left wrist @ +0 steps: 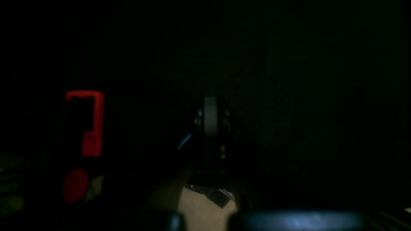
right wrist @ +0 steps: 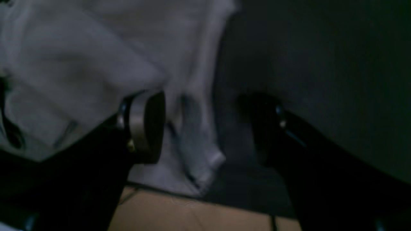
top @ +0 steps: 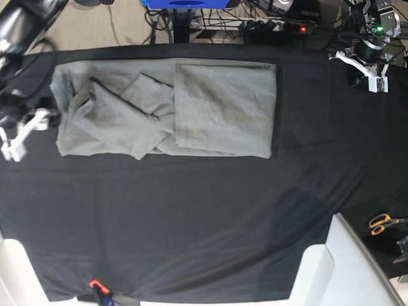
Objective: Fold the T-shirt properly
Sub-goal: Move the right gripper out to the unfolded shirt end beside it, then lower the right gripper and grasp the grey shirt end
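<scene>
Probably the T-shirt (top: 162, 108) is soft and limp, best pinched at its hem beside the wide right gripper (right wrist: 205, 128); left gripper (left wrist: 210, 115) closed, empty.

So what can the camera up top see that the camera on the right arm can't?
Only the base view shows the whole T-shirt partly folded on the black cloth, plus the scissors and the far-off left claw. Only the right wrist view shows the right claw up close, open over the shirt's edge, with brown floor below. Both show the grey shirt on the black cloth.
</scene>
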Controlling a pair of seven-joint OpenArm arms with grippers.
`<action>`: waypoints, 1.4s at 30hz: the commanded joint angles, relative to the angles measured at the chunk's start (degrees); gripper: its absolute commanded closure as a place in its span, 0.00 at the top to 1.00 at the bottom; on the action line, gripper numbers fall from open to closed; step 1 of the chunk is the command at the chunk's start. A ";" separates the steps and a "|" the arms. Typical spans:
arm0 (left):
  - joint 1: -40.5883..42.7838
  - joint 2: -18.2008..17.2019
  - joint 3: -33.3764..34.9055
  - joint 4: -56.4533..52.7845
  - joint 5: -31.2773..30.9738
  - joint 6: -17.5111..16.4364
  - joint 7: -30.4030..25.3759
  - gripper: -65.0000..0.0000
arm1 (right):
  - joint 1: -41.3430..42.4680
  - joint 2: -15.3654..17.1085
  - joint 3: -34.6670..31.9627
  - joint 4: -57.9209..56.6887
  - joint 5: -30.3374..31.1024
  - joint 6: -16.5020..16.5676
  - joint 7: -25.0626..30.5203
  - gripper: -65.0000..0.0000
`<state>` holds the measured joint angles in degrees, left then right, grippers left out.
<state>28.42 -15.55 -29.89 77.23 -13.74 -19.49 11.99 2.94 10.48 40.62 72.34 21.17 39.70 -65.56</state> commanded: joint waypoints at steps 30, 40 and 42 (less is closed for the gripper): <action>0.89 -0.14 -0.40 0.97 -0.55 0.19 -1.22 0.00 | -1.14 5.12 -14.12 -17.96 27.40 0.30 -3.23 0.69; 1.07 -0.05 -0.40 0.53 -0.55 0.19 -1.22 0.00 | 0.09 4.60 -14.99 -18.05 27.23 0.30 -1.03 0.69; 1.07 -0.05 -0.40 0.53 -0.55 0.19 -1.22 0.00 | 0.09 4.24 -14.99 -18.05 27.23 0.30 -0.86 0.69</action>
<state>29.10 -14.76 -29.91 77.17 -13.78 -19.49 11.79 2.66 14.26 25.76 54.06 49.54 40.14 -66.04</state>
